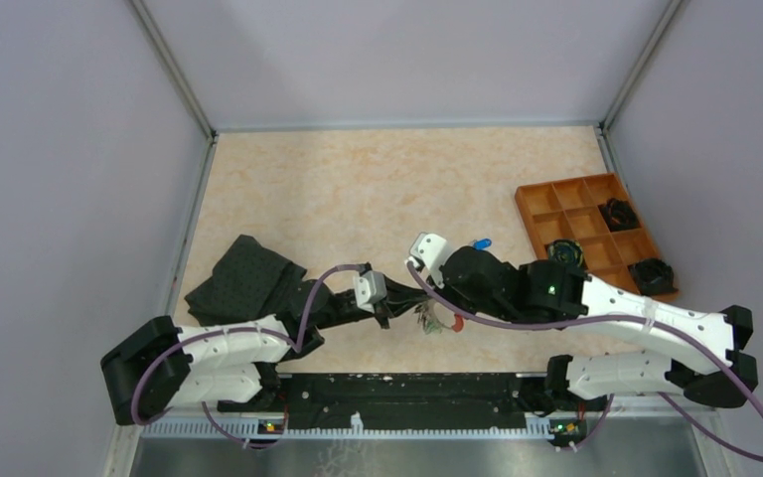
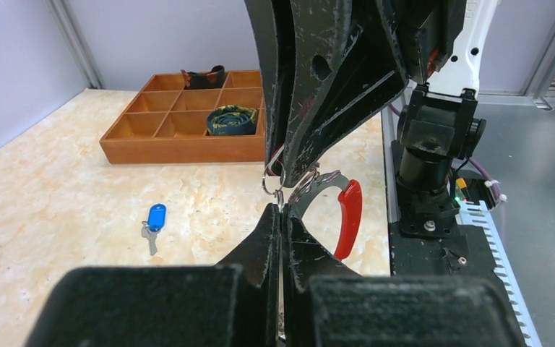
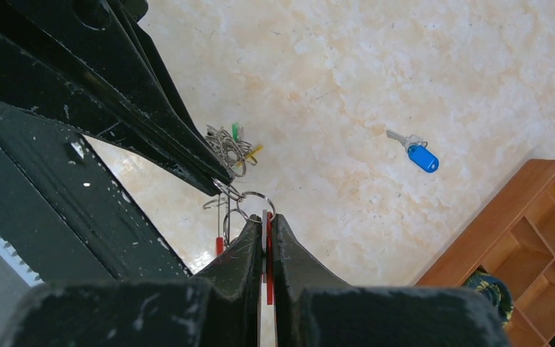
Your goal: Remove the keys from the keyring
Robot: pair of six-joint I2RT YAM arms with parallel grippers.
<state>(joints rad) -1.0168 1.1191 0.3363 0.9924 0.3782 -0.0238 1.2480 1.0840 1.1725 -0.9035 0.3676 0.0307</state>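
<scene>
The keyring [image 2: 331,185] is a thin grey ring with a red sleeve [image 2: 350,217], held up between both grippers. My right gripper [image 3: 266,217] is shut on its flat edge, grey and red showing between the fingers. My left gripper [image 2: 282,210] is shut on a small split ring [image 2: 271,184] hanging from the keyring. Seen from above, the left gripper [image 1: 385,316] and right gripper [image 1: 429,306] meet tip to tip over the front of the table. A bunch of keys [image 3: 235,142] with green and yellow heads hangs beside the left fingers. A blue-headed key [image 3: 422,157] lies loose on the table [image 1: 481,244].
An orange compartment tray [image 1: 532,214] stands at the right, with black coiled objects [image 1: 618,213] in some cells. It also shows in the left wrist view [image 2: 181,148]. A black cloth [image 1: 248,276] lies at the left. The black rail [image 1: 407,393] runs along the near edge.
</scene>
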